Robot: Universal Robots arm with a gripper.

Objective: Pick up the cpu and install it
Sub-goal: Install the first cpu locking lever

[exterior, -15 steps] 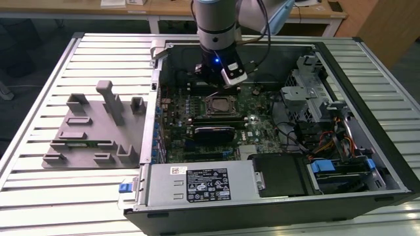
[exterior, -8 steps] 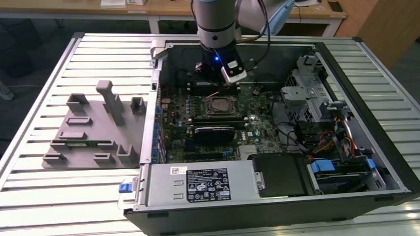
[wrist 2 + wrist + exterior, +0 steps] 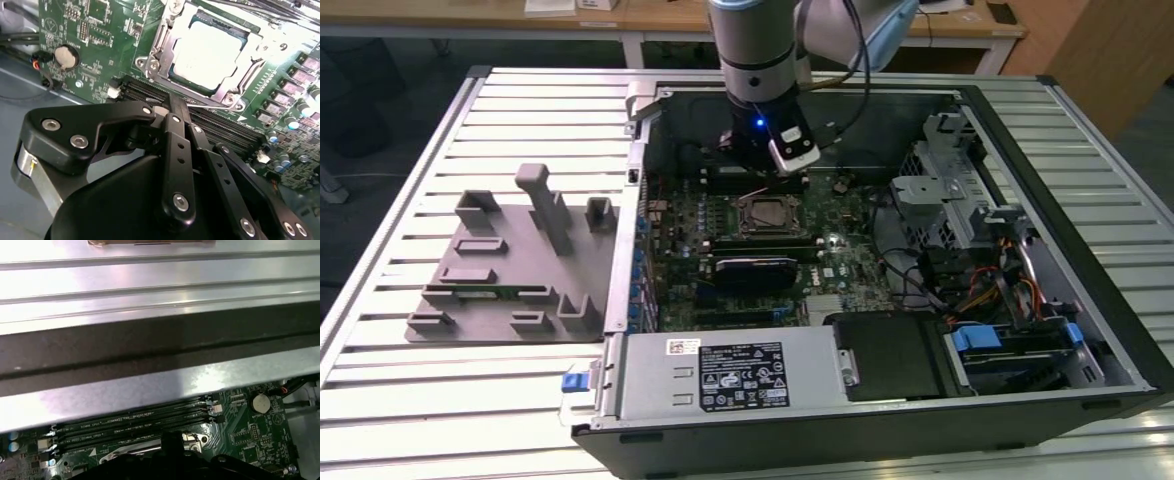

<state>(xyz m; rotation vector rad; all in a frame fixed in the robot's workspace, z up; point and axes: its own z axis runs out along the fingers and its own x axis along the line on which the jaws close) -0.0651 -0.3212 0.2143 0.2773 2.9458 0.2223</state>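
The cpu (image 3: 765,213) lies just below my gripper (image 3: 771,168) in the exterior view, with the arm (image 3: 758,40) upright over the open case (image 3: 881,440). In the second wrist view, I see it seated in its socket (image 3: 150,62) just beyond the gripper's fingers, which are together and empty.

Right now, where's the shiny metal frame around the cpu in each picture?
Exterior view: metal frame in the middle of the green board.
Second wrist view: frame around the pale cpu.
First wrist view: a silver strip of frame along the memory slots.
Shared landmark: those long black slots beside it.
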